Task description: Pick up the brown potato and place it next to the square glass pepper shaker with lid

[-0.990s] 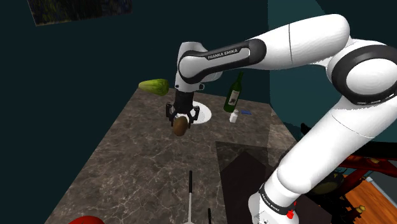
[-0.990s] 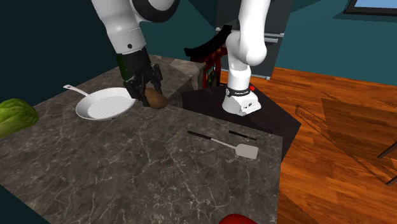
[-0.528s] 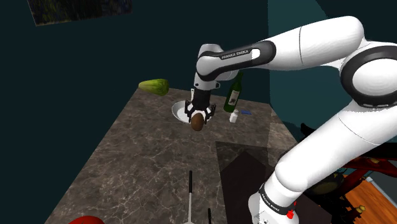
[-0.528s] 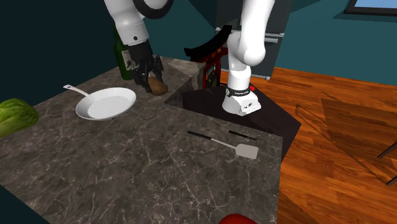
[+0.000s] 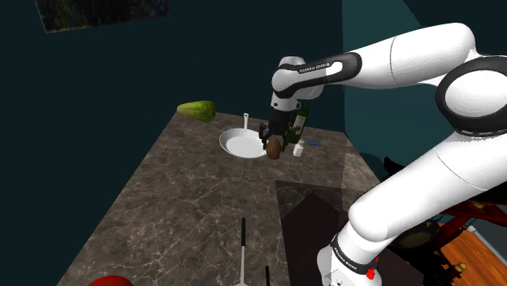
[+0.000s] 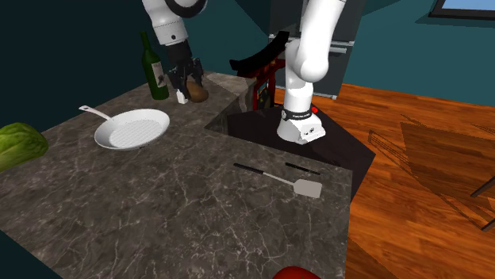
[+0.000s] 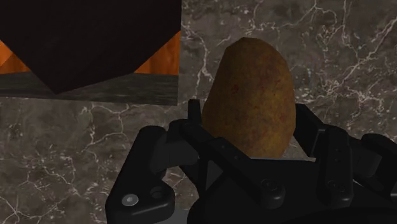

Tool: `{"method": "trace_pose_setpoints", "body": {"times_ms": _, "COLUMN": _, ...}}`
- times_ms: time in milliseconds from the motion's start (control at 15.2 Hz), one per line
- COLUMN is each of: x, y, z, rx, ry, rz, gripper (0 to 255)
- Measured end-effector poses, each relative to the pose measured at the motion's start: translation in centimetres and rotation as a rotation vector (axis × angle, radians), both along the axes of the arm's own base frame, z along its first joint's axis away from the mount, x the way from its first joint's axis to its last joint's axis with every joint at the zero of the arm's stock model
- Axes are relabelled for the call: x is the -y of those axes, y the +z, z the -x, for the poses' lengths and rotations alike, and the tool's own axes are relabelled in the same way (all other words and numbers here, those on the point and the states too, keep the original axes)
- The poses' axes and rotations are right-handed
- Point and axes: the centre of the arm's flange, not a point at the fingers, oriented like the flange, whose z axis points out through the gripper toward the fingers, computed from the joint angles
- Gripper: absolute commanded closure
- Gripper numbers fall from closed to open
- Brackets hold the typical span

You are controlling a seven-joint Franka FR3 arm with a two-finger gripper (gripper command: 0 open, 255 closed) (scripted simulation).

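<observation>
Jaws clamped on the brown potato [image 7: 254,95], one black finger on each flank, the gripper [image 5: 274,146] hangs low over the marbled counter [image 5: 187,211] with the potato's long axis running out along the fingers. In the shoulder view the potato sits between the white pan [image 5: 242,143] and the small pale pepper shaker [image 5: 299,149], just beside the shaker, with the green bottle [image 5: 301,116] standing right behind it; whether the potato's tip already touches the stone I cannot tell. Trouble from here would likely come from crowding: a finger swinging outward on release could knock the light shaker over, or nudge the bottle, since both stand so near. Let go end-on, the rounded potato would probably topple and roll (toward the shaker, or toward the counter's edge that falls away close by in the second exterior view). As for writing, the dark band on the arm [image 5: 390,65] reads "FRANKA EMIKA"; the bottle carries a pale label whose print is too small to read.
</observation>
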Motion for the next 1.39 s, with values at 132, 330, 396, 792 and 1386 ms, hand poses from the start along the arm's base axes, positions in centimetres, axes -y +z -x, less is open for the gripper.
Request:
{"method": "trace_pose_setpoints", "body": {"times_ms": 132, "x": 2.4, "y": 0.2, "z": 0.5, "rx": 0.0, "ry": 0.0, "rz": 0.0, "gripper": 255}}
{"method": "trace_pose_setpoints", "body": {"times_ms": 330, "x": 6.4, "y": 0.1, "z": 1.4, "rx": 0.0, "ry": 0.0, "rz": 0.0, "gripper": 255}}
{"method": "trace_pose_setpoints", "body": {"times_ms": 396, "x": 7.7, "y": -0.1, "z": 1.7, "rx": 0.0, "ry": 0.0, "rz": 0.0, "gripper": 255}}
{"method": "trace_pose_setpoints", "body": {"times_ms": 792, "x": 15.6, "y": 0.0, "z": 3.2, "rx": 0.0, "ry": 0.0, "rz": 0.0, "gripper": 255}}
{"method": "trace_pose_setpoints", "body": {"times_ms": 1386, "x": 27.1, "y": 0.0, "z": 5.3, "rx": 0.001, "ry": 0.0, "rz": 0.0, "gripper": 255}}
